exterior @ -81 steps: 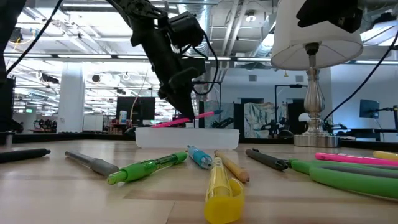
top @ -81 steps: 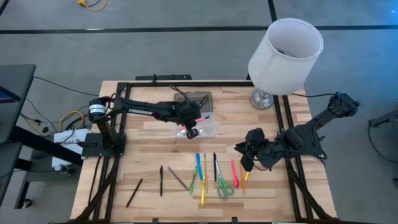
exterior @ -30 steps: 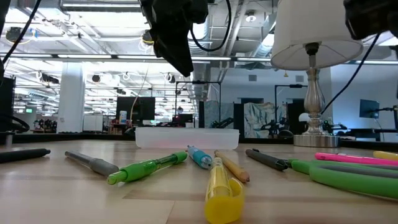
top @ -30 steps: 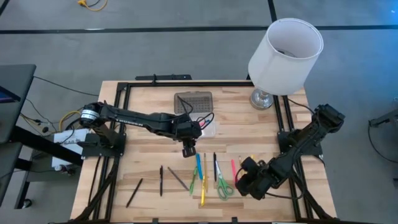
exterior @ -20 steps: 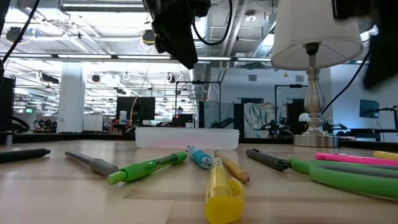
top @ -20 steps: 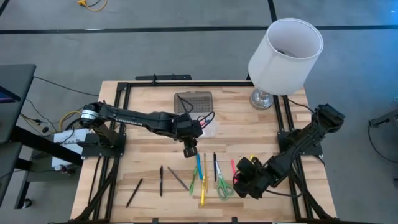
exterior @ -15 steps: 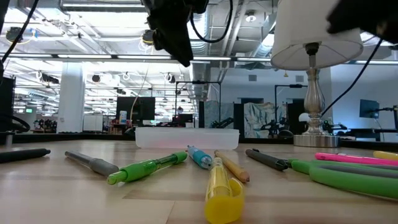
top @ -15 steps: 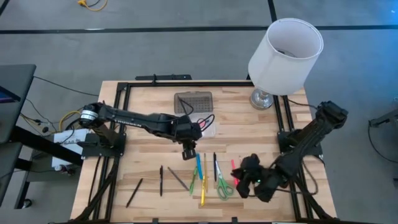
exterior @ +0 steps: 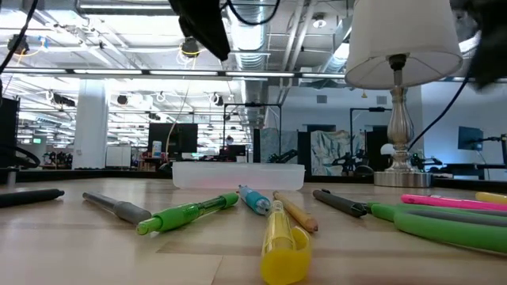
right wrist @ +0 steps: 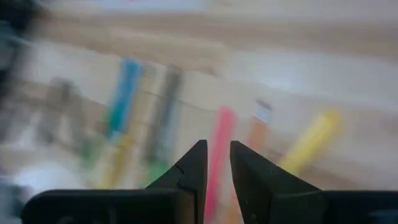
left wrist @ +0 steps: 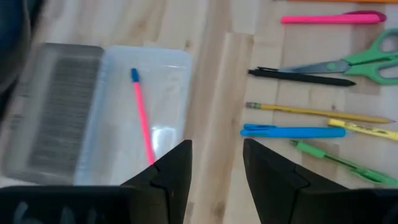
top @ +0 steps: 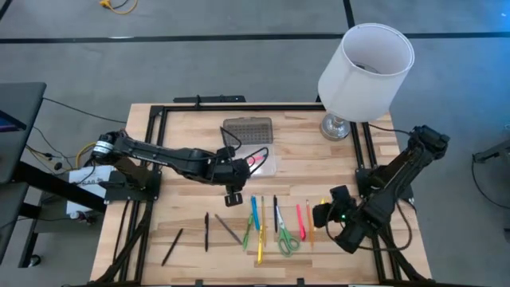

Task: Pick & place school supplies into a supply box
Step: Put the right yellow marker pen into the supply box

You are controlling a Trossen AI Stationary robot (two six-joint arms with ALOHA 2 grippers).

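From my seat I see a pale wooden worktop (top: 191, 215) edged by a black frame, standing on grey floor (top: 199, 72) crossed by dark lines. A white-shaded lamp (top: 365, 70) on a silver base sits at one far corner. Beyond it lies a wide hall with white columns (exterior: 92, 123), strip lights and exposed ceiling ducts.

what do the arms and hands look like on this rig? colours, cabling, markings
Both arms are matte black, slim jointed links. The left arm has a silver-ringed motor at its base and a thin black cable looping near the wrist. The right arm looks the same; no markings are readable on either. The left hand and right hand each have two flat, dark, angular fingers.
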